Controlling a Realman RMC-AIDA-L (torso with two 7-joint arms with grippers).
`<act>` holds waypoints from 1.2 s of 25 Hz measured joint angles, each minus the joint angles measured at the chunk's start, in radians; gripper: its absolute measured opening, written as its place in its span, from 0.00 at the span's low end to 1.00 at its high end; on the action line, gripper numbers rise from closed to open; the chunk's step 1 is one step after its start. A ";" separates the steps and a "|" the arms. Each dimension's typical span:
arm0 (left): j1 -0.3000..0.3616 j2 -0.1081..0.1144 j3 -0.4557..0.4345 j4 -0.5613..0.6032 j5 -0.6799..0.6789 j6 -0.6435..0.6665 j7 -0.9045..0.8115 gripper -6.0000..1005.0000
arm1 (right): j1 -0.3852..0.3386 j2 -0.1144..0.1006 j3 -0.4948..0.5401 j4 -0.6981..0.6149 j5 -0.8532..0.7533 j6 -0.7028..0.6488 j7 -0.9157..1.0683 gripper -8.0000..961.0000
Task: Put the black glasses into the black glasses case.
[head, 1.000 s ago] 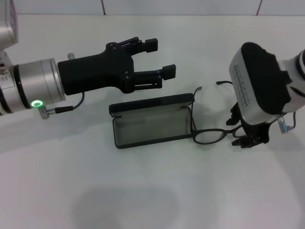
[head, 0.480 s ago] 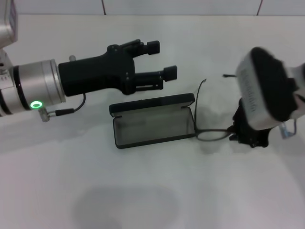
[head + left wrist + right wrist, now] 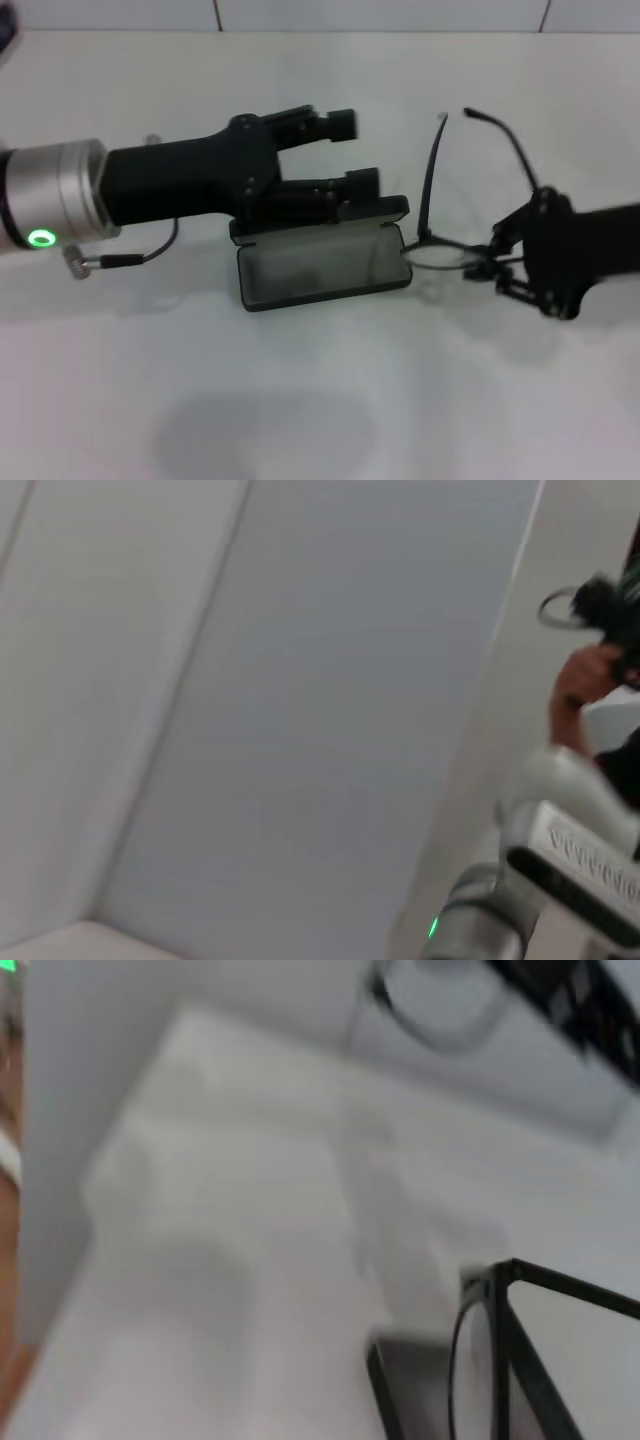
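The black glasses case [image 3: 300, 268] lies open mid-table, with the grey lining facing up and the lid [image 3: 330, 217] along its far side. My left gripper [image 3: 352, 152] is open high above the table, its nearer finger [image 3: 345, 187] hiding part of the lid's edge in the head view. It does not touch the lid. My right gripper [image 3: 497, 262] is shut on the front of the black glasses [image 3: 436, 254], just right of the case. One lens is at the case's right end, and the temple arms [image 3: 431, 175] point up and away. The right wrist view shows the glasses' frame [image 3: 505, 1345] and a case corner [image 3: 388, 1390].
The white table [image 3: 320, 400] spreads around the case, and a tiled wall edge runs along the back. The left wrist view shows a pale wall, part of the other arm [image 3: 570, 860] and a person's hand holding something dark.
My right gripper has turned and tilted the glasses, so the temple arms now stand up and the lens reaches the case's right end. My left gripper has moved right and up.
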 joint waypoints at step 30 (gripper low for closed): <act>-0.288 0.027 -0.065 -0.301 0.165 0.079 -0.192 0.89 | -0.083 -0.010 0.004 0.364 0.467 -0.214 -0.812 0.13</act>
